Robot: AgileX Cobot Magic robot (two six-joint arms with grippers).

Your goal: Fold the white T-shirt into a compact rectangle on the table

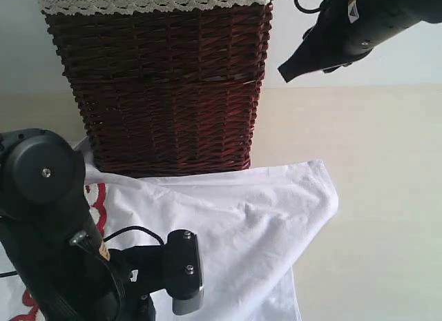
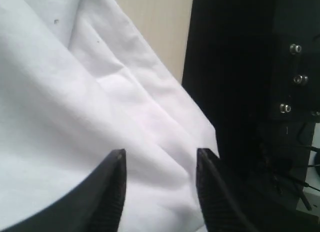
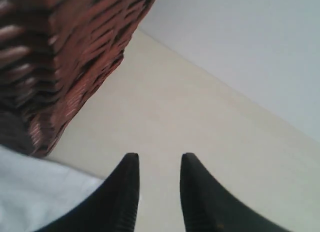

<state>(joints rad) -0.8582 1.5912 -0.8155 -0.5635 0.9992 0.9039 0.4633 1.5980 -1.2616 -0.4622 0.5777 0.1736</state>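
A: White cotton. Exterior view: where does the white T-shirt (image 1: 228,224) lie?
B: Spread on the tabletop (image 1: 373,197), running up to the foot of the wicker basket (image 1: 166,86). Its long axis cannot be told, since the near part is cut off and masked by the left arm.
A: Left wrist view?
B: Left fingers (image 2: 112,192) parted, empty, just over creased cloth. This arm is nearer.
A: Right wrist view?
B: Right fingers (image 3: 125,192) parted, empty, raised beside the basket. The shirt's edge lies on their basket side.

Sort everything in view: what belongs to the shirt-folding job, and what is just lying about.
Job in hand: white T-shirt; table; left gripper and right gripper, both open and empty.
Lying about: dark red wicker basket.
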